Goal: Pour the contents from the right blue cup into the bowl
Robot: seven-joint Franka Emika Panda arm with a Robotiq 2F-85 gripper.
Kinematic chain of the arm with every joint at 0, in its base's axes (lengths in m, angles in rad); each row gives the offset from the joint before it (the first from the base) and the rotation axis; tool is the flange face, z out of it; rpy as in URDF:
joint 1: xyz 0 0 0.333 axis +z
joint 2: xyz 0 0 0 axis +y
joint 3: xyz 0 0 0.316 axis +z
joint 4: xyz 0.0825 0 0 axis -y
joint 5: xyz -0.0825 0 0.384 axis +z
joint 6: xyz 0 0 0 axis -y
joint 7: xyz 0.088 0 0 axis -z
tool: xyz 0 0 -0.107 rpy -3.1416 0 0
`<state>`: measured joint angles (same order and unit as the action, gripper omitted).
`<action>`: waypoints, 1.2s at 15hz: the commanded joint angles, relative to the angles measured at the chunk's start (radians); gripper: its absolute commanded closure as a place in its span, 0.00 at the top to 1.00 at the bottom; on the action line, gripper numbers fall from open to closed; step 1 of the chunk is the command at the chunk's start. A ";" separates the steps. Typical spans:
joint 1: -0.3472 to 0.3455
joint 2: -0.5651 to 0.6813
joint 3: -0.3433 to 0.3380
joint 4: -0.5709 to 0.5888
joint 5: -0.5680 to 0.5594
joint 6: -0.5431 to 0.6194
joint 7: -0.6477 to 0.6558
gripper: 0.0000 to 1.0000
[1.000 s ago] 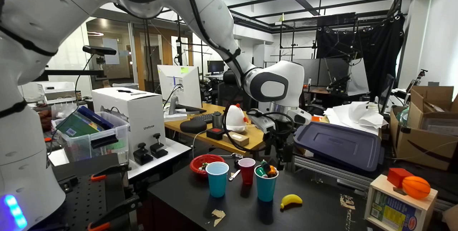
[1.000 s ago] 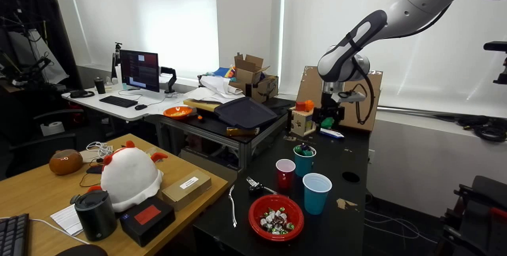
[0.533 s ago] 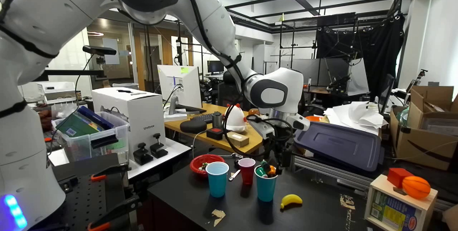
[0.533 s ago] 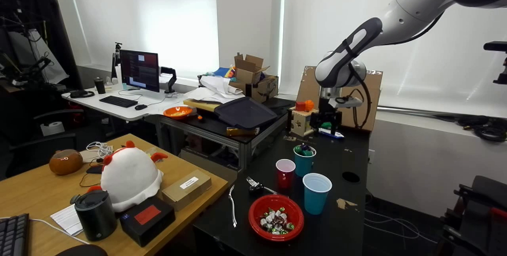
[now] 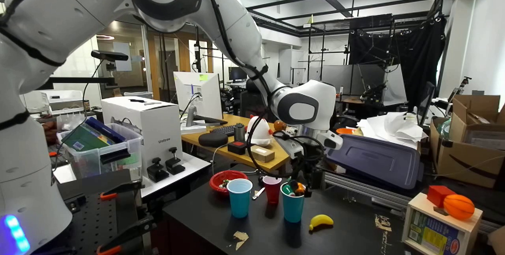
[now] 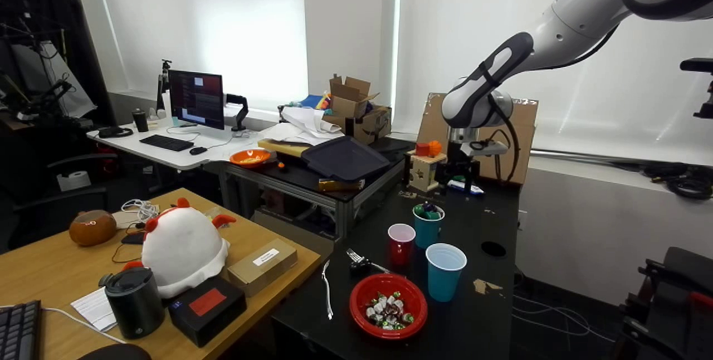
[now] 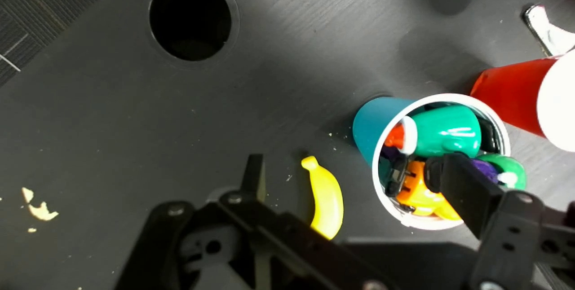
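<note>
The right blue cup (image 5: 293, 209) stands upright on the surface (image 6: 465, 218), well in from the left-hand edge that an exterior view shows. It is loaded and ungripped, so the step in hand looks like the approach; grasp, lift, carry and pour all seem to lie ahead.

The arm (image 5: 236, 26) arches over the surface, its wrist turned down. At its end the tool (image 7: 352, 166) hangs with its fingers well apart, holding nothing. In the wrist view it sits off to one side: one finger (image 7: 471, 191) covers part of the cup's mouth, and the other finger (image 7: 254, 176) shows over the surface, away from the cup's wall. Whether the first touches anything I cannot tell. The next move probably calls for a sideways shift until the cup lies between both fingers, then a descent outside the rim and a gentle squeeze.

The bowl (image 6: 384, 283), wide and low, lies close to that left-hand edge; the pour should end there. The lighter blue cup (image 5: 240, 201) stands nearer the front corner on that side, and the red cup (image 5: 272, 192) just beside the right blue cup, so the carry should go high enough to pass both. The banana (image 7: 329, 200) lies just beside the right blue cup, on the side away from that edge; a lowered finger might nudge it. The toys (image 7: 447, 130) heap past the rim, so an early tilt could spill some short of the bowl. Smallest, what look like wrapped sweets (image 6: 388, 312) sit in the bowl.
</note>
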<state>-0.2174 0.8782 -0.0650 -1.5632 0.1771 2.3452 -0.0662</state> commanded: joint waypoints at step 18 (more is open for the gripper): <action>-0.036 0.149 0.026 0.164 -0.004 -0.017 -0.007 1.00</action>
<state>-0.2366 0.9987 -0.0575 -1.4518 0.1783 2.3452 -0.0574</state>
